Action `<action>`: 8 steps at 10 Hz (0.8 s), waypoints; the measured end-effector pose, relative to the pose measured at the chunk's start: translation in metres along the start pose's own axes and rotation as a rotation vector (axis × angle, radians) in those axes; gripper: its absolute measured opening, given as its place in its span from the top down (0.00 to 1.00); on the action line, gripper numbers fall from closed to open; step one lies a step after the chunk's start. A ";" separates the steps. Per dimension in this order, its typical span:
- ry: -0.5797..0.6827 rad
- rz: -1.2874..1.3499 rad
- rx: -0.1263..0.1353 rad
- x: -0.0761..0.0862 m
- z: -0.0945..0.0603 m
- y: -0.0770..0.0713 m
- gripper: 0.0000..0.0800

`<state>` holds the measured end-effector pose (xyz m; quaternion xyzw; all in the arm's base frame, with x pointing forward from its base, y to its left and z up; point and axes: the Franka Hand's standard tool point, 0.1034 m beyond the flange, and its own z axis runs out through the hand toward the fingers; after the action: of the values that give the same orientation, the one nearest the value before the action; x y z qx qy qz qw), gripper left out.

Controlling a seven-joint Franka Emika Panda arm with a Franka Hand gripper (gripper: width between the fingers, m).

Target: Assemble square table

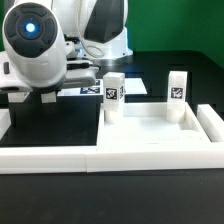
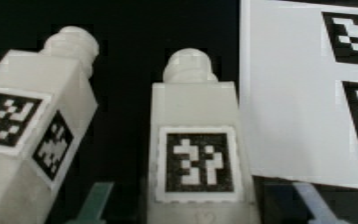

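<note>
The square table's white slab lies flat with two leg blocks standing upright at its far corners. In the wrist view two more tagged white leg blocks lie side by side on the black table. One leg lies between my fingers, the other beside it. My gripper is closed on the middle leg, one finger on each side of it. In the exterior view the gripper is low over the table at that view's left, and the arm hides those two legs.
The marker board lies close beside the leg between my fingers, and shows behind the arm. Long white border bars run along the front and the exterior view's right of the slab.
</note>
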<state>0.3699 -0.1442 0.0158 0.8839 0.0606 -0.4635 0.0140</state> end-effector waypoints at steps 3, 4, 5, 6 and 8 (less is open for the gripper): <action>0.060 -0.084 0.000 -0.038 -0.064 0.006 0.64; 0.083 -0.096 -0.001 -0.046 -0.077 0.008 0.64; 0.115 -0.098 -0.006 -0.048 -0.084 0.010 0.64; 0.104 -0.101 -0.004 -0.047 -0.079 0.008 0.64; 0.174 -0.105 -0.009 -0.038 -0.085 0.009 0.64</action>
<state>0.4189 -0.1497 0.0952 0.9165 0.1097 -0.3846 -0.0116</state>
